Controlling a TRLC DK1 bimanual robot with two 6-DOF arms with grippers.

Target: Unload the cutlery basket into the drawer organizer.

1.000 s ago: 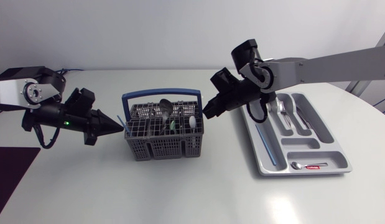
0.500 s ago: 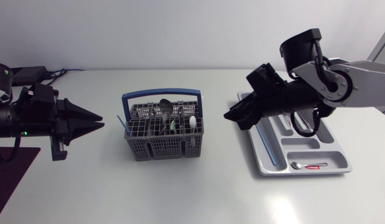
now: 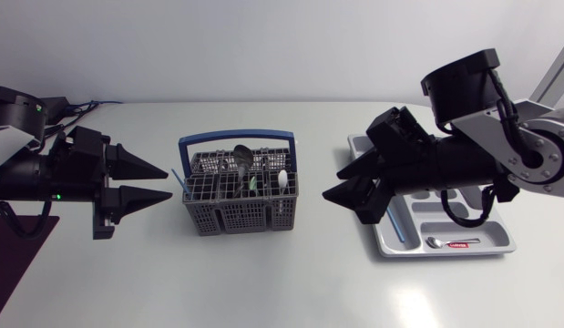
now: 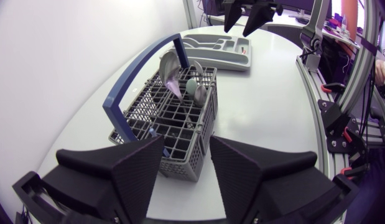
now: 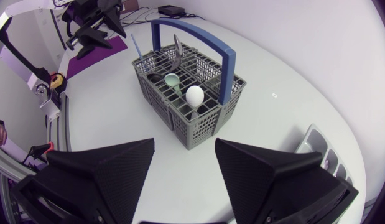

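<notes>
Head view | cutlery basket (image 3: pixel 240 193) between left tool (image 3: pixel 166 183) and right tool (image 3: pixel 333 184), touching neither | both tools spread wide

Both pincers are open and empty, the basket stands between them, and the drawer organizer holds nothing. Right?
Not quite: the head view shows a small spoon lying in an end compartment of the drawer organizer. The rest stands: the left pincer and right pincer are open and empty, with the basket between them.

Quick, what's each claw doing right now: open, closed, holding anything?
Left claw: open, holding nothing.
Right claw: open, holding nothing.
</notes>
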